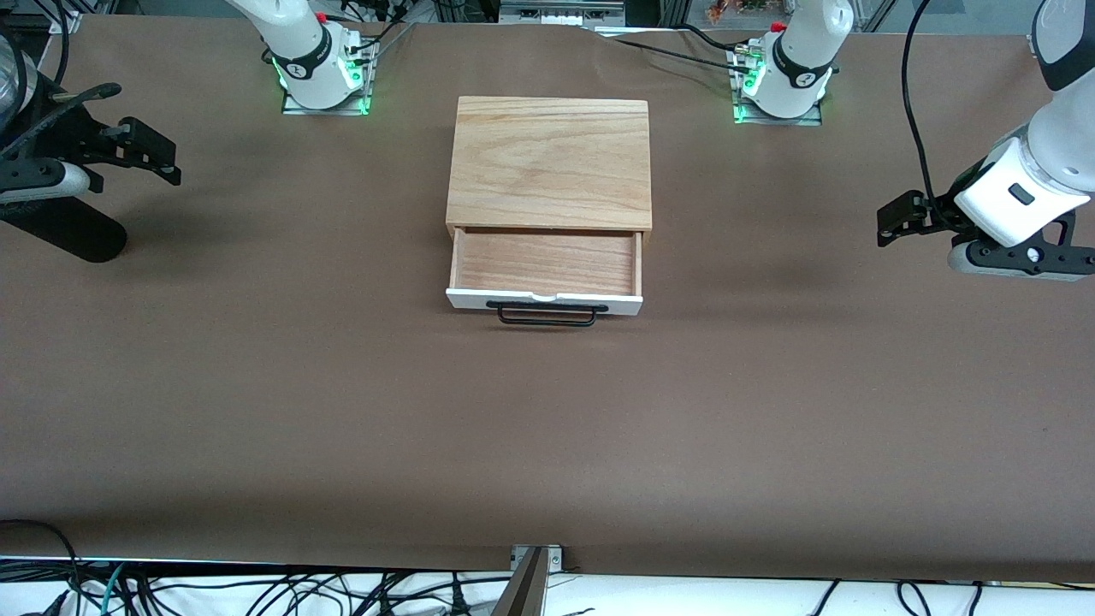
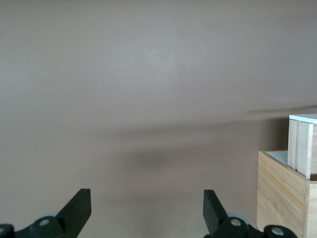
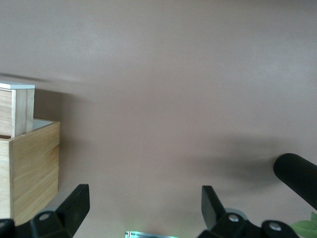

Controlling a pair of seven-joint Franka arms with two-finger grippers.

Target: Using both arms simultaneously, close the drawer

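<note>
A brown bench [image 1: 257,385] seen from a high camera facing two white robot arms. At its middle stands a light-wood box [image 1: 548,162], and the drawer [image 1: 546,272] is pulled out of it toward the front camera, showing a bare wooden floor. The drawer's white front panel carries a black wire bar handle [image 1: 546,315] on the side nearest that camera.

The right gripper [image 1: 167,162] hangs in the air over the right arm's end of the bench, well apart from the box. Its wrist view shows both black fingers [image 3: 74,203] spread wide with nothing between them, and the box with the drawer's white panel at one edge (a dark padded cylinder [image 3: 297,178] shows at the other edge).

The left gripper [image 1: 894,224] hangs over the left arm's end of the bench, also well apart from the box. Its fingers [image 2: 77,206] stand wide apart and hold nothing, with the corner of the box and the drawer's white panel off to one side.

Neither gripper touches the drawer.
</note>
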